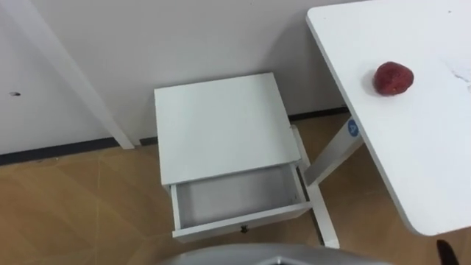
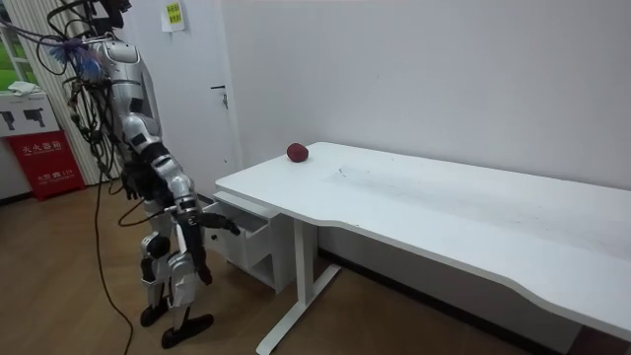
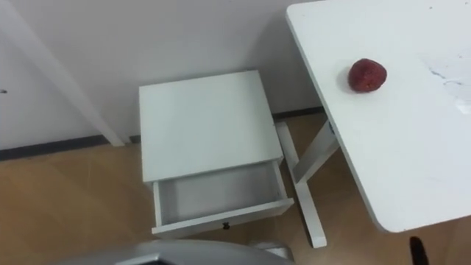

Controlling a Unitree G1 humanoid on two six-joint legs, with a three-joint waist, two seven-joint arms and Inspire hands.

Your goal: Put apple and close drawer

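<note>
The apple (image 1: pixel 394 78) lies on the white counter (image 1: pixel 412 147), near its far corner by the wall, with nothing around it. The drawer (image 1: pixel 235 197) of the low white cabinet (image 1: pixel 221 125) stands pulled out and bare inside, directly below the robot's gaze. In the room view the robot stands facing the cabinet. Its right robot hand (image 2: pixel 219 223) reaches forward at drawer height, just short of the drawer front, with fingers that look stretched out and holding nothing. The left robot hand (image 2: pixel 133 183) hangs by the body on the far side, and its state cannot be told. The move ahead turns on one relation: the apple sits up and to the robot's right, well apart from the drawer and higher than it. The right hand is therefore the nearer one and would have to rise and swing rightward over the counter's edge. The apple is roundish, with no clear long axis, so a grasp from above probably suits any angle. No part of the task is done yet: the apple is not picked up and the drawer is open.
</note>
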